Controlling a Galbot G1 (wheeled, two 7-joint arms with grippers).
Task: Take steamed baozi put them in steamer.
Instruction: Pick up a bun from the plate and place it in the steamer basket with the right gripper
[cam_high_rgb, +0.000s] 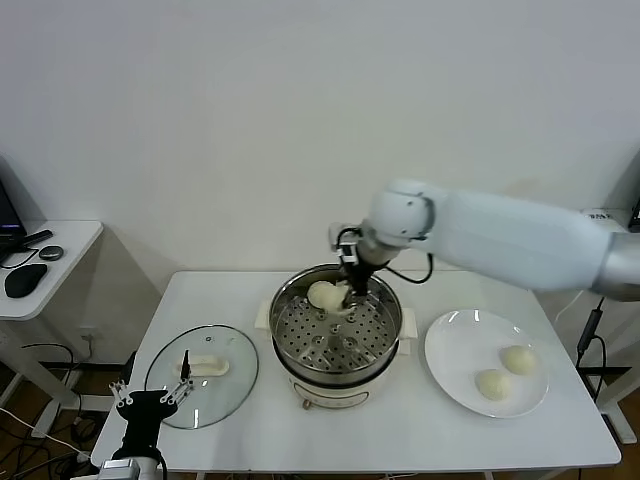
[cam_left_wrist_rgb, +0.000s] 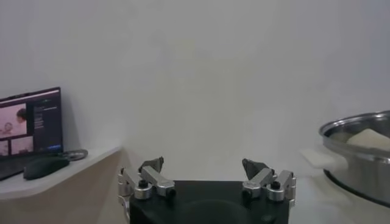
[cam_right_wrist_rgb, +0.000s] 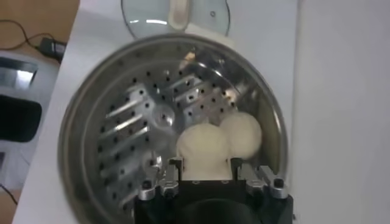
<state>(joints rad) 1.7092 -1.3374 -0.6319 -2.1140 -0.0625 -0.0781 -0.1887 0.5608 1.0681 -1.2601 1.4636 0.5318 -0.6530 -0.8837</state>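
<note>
Reaching over the far rim of the round stainless-steel steamer (cam_high_rgb: 336, 340), the right gripper (cam_right_wrist_rgb: 205, 167) has its fingers closed against the sides of a pale cream round baozi (cam_right_wrist_rgb: 203, 149), held just above the perforated metal tray (cam_right_wrist_rgb: 137, 131). A second round bun (cam_right_wrist_rgb: 242, 132) touches it, lying on the tray near the wall. Being round, the buns show no long axis. Two more buns (cam_high_rgb: 505, 372) lie on the flat white plate (cam_high_rgb: 455, 345) beside the steamer. Low at the table's near-left corner, by the round glass lid (cam_high_rgb: 205, 375), the left gripper (cam_left_wrist_rgb: 207, 176) hangs spread wide and empty.
</note>
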